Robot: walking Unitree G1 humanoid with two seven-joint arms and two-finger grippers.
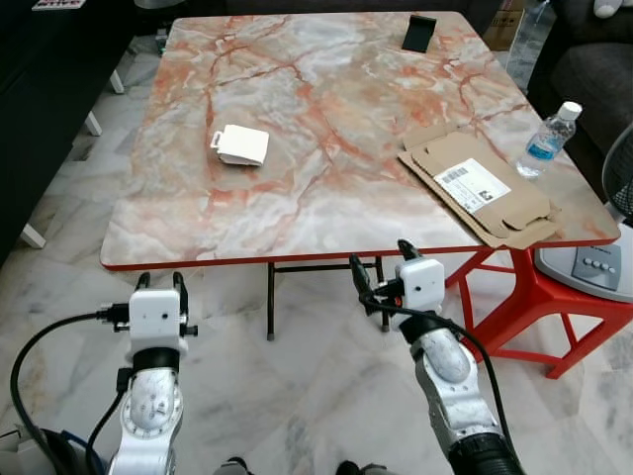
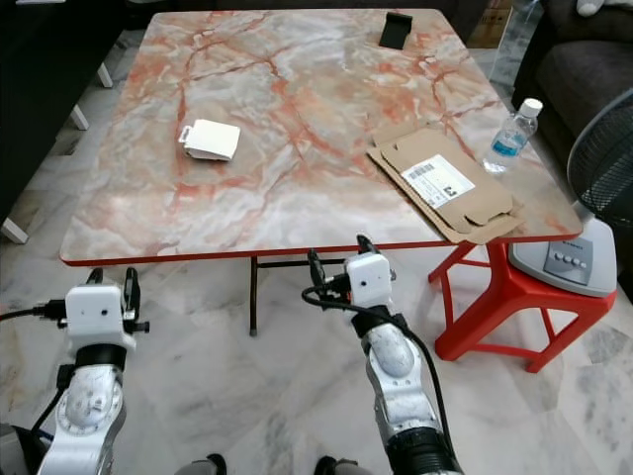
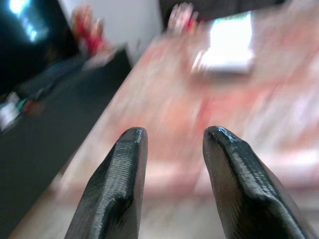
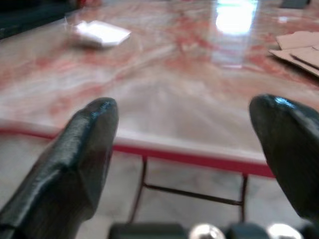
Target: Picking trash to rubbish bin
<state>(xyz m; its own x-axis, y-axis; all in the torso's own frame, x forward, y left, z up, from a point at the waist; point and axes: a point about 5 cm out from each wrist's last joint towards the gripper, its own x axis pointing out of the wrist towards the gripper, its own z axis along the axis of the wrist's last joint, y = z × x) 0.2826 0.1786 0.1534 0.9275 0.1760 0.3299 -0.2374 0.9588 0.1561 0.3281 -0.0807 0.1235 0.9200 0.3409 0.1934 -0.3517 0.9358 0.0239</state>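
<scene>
The wide marble-patterned table with a red rim (image 1: 326, 213) lies mostly bare, so its middle offers open passage. Obstacles: a small white folded carton (image 1: 242, 145) left of centre, flattened brown cardboard (image 1: 480, 188) and a clear plastic water bottle (image 1: 547, 140) at the right edge, a black stand (image 1: 419, 33) at the far edge.

Both arms raised forward — left gripper (image 1: 159, 281) and right gripper (image 1: 379, 260) fingers parted.

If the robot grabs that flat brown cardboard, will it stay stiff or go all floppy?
The cardboard is a flattened box with creases and flaps, so it will probably bend at the folds. It looks thin, so likely light. It lies flat on the table, so gripping it may be easiest where its corner overhangs the edge.
</scene>
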